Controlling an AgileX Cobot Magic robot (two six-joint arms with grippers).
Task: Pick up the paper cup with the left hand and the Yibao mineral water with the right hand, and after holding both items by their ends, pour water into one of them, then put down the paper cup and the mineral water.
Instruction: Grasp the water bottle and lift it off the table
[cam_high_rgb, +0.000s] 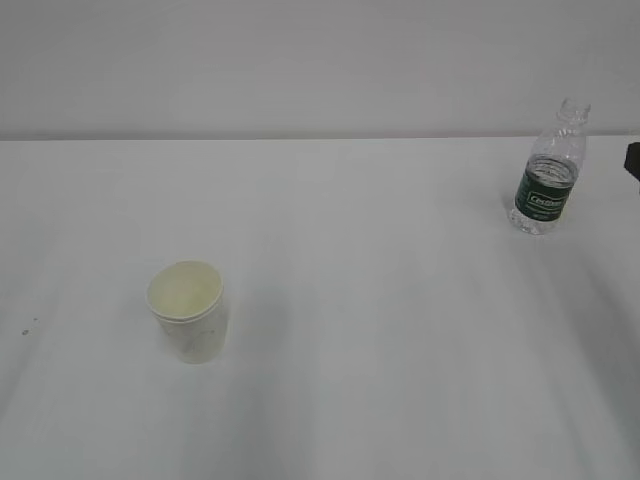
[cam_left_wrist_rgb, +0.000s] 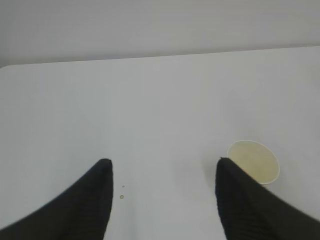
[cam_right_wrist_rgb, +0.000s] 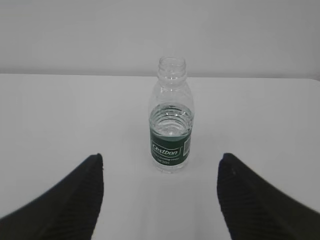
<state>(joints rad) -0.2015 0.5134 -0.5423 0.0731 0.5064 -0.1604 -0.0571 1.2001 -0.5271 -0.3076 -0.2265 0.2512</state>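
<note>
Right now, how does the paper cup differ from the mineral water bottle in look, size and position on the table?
The paper cup is opaque white with a cream inside; the mineral water bottle is clear ribbed plastic with a dark green label. The cup is short and wide-mouthed; the bottle is taller with a narrow neck. The cup stands near the front left, the bottle far back on the right. Both stand upright, open-topped and untouched.

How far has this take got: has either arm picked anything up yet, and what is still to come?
Nothing looks done yet. The small white paper cup and the clear ribbed plastic water bottle with the green label both stand upright on the white table, untouched. In hand: the left gripper is open beside the cup, the right gripper open facing the bottle. Left: both grasps, lifting, pouring, setting both down.
</note>
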